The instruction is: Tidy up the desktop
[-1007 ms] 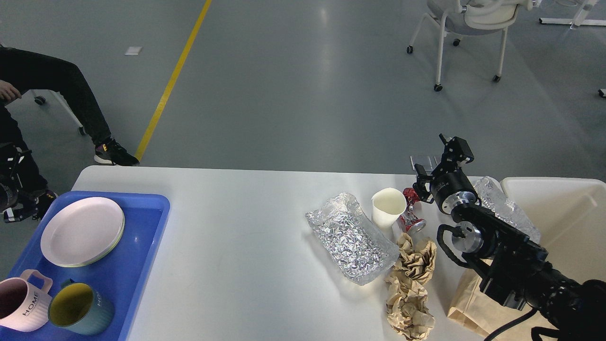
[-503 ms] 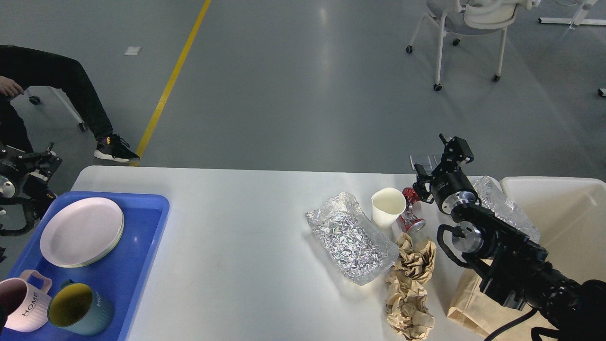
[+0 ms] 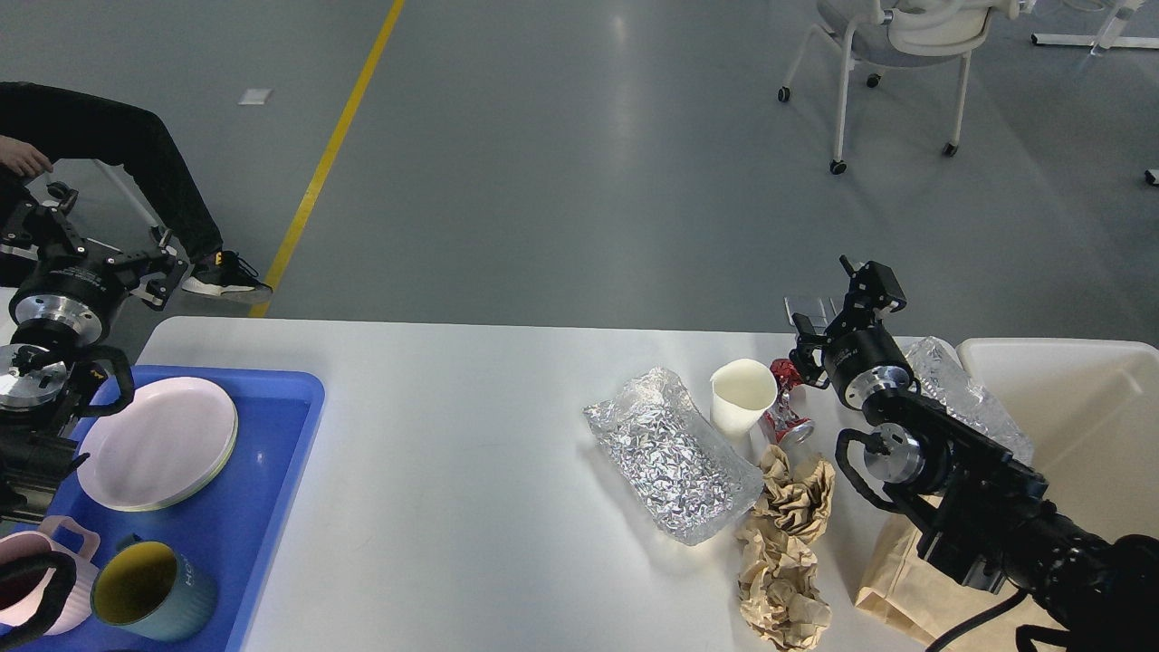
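Plainly, from the head view, the litter we must clear sits toward the right edge of the desktop (image 3: 471,507): a foil bag (image 3: 672,462), a white paper cup (image 3: 742,397), a crushed red can (image 3: 786,409) and crumpled brown paper (image 3: 786,534), with the cream bin (image 3: 1087,426) at the right edge beyond them. Our right gripper (image 3: 828,317) hangs at the far edge just behind the can and cup, so the rubbish lies on its near, leftward side; we cannot tell how far its fingers are parted, and it holds nothing we can make out. Our left gripper (image 3: 90,249) stands off the far left corner, fingers spread and empty, above the blue tray (image 3: 272,489), well apart from the litter. We judge the right arm far nearer; the foil bag's long axis runs from the far edge toward the near right corner.
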Tool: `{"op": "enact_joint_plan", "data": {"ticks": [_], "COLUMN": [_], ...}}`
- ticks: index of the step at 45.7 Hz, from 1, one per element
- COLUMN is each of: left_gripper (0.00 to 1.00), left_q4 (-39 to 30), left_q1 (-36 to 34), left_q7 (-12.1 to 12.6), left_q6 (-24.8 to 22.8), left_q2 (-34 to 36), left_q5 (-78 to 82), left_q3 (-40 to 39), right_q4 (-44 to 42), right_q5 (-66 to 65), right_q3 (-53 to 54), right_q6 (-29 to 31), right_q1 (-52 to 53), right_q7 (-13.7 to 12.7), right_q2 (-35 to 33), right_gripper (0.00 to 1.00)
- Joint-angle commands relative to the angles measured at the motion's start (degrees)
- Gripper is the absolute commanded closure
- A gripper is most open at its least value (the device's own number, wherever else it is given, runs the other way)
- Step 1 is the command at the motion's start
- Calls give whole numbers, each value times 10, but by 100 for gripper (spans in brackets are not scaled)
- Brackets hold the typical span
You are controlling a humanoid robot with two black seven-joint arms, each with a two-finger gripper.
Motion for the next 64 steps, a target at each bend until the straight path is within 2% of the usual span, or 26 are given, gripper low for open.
{"op": "enact_joint_plan", "data": {"ticks": [1, 10, 21, 36, 64], "left_gripper": [4, 4, 4, 4, 4], "left_q4": [0, 0, 0, 0, 0], "left_q1": [14, 23, 79, 113, 126], "left_q7": [0, -1, -1, 0, -10], "left_q6": [-59, -104, -122, -207, -213], "left_q2": [-14, -19, -73, -81, -106], "left_q5": [0, -1, -1, -1, -3], "left_q3": [-1, -1, -3, -1, -8], "right_q4": [0, 0, 0, 1, 0], "right_q5": [0, 0, 0, 0, 0], "right_q3": [0, 0, 0, 0, 0], "right_q6": [0, 0, 0, 0, 0], "right_q1": [0, 0, 0, 0, 0], "right_q7": [0, 0, 0, 0, 0], "right_q2": [0, 0, 0, 0, 0], "right_gripper": [0, 0, 0, 0, 0]}}
